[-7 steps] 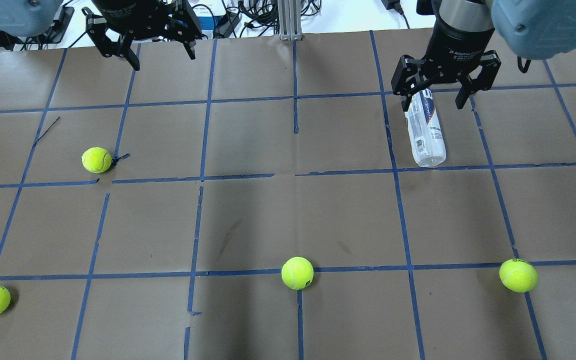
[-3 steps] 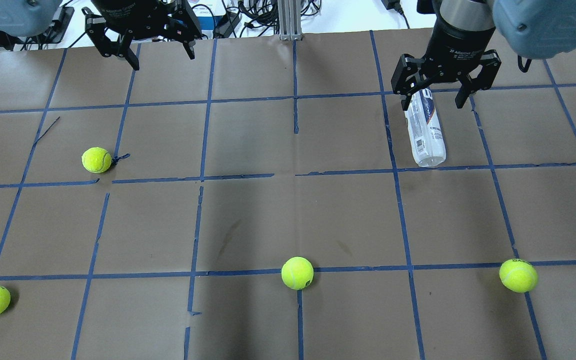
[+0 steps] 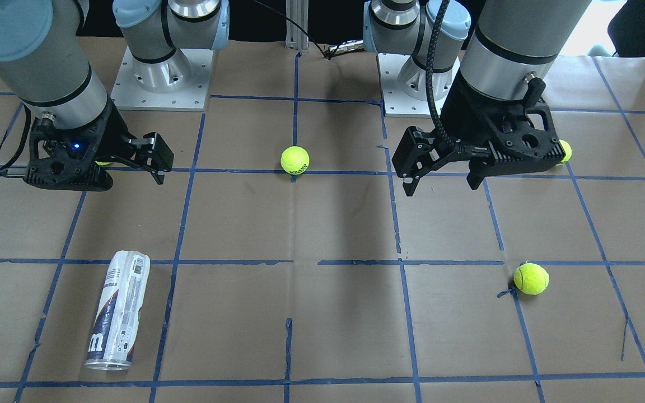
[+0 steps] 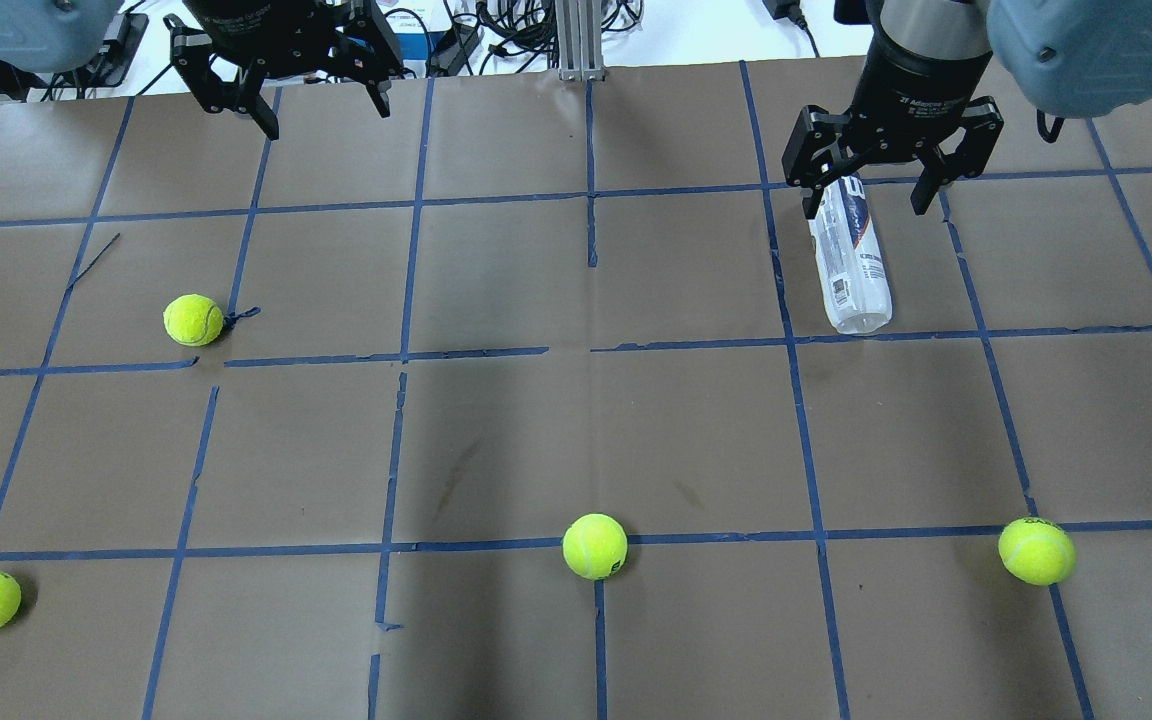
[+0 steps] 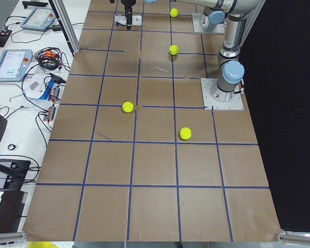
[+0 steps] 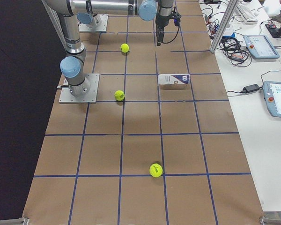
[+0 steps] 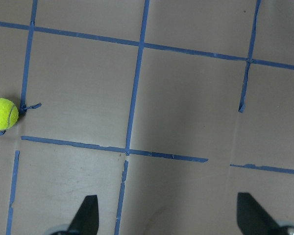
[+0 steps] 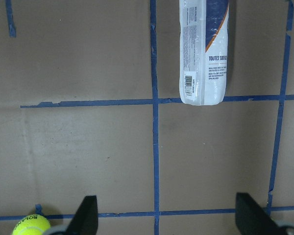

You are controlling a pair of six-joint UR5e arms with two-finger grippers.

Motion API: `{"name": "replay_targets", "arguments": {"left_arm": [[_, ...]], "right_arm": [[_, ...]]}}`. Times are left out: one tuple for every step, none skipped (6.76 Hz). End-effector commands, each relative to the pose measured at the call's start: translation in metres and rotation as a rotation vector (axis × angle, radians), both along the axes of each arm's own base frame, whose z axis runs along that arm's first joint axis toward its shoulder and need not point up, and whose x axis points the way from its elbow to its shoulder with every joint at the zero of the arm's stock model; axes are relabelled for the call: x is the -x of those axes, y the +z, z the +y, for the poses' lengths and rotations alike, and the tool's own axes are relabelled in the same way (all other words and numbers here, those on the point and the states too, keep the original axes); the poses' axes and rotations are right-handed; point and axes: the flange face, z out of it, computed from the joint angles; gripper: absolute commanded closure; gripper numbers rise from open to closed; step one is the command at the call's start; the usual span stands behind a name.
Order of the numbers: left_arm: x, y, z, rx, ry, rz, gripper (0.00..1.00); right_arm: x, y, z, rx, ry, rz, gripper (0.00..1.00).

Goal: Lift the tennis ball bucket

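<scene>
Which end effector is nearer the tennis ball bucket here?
Right. The right end effector hangs open above the table, close to the lying tennis ball bucket and not touching it. The left end effector, also open, is far off over the table's other side.

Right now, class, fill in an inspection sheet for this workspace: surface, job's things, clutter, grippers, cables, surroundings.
Surface: table covered in brown paper with a blue tape grid; some of the tape is torn.
Job's things: tennis ball bucket lying on its side, not gripped.
Clutter: four loose tennis balls spread over the table.
Grippers: left gripper open, holding nothing; right gripper open, raised near the bucket's far end, apart from it.
Cables: tangle of cables beyond the table's far edge; black cable along the left arm.
Surroundings: side bench with pendant screens.
</scene>
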Motion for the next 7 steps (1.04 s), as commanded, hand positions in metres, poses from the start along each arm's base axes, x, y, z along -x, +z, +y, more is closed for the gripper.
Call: {"name": "replay_targets", "arguments": {"left_arm": [[-0.0008, 0.0003, -0.0005, 0.003, 0.001, 0.001, 0.0], [-0.0008, 0.0003, -0.0005, 0.003, 0.001, 0.001, 0.0], [-0.0008, 0.0003, -0.0005, 0.003, 0.001, 0.001, 0.0], [-0.0008, 0.0003, -0.0005, 0.003, 0.001, 0.001, 0.0], [-0.0008, 0.0003, -0.0005, 0.003, 0.001, 0.001, 0.0], [-0.0008, 0.0003, -0.0005, 0.003, 0.001, 0.001, 0.0], [-0.0008, 0.0003, -0.0005, 0.003, 0.001, 0.001, 0.0]], "right_arm": [[-0.0006, 0.0019, 0.0018, -0.001, -0.006, 0.006, 0.0], [-0.0014, 0.0012, -0.0002, 0.007, -0.007, -0.002, 0.0], [-0.0019, 0.0036, 0.0005, 0.011, -0.006, -0.007, 0.0], [-0.0007, 0.0026, 0.001, 0.007, -0.005, 0.006, 0.0], [-0.0003, 0.0026, 0.0024, -0.001, -0.008, 0.009, 0.0], [-0.0012, 0.0038, 0.002, 0.005, -0.008, 0.009, 0.0], [-0.0012, 0.0067, 0.0, 0.024, -0.021, 0.01, 0.0]]}}
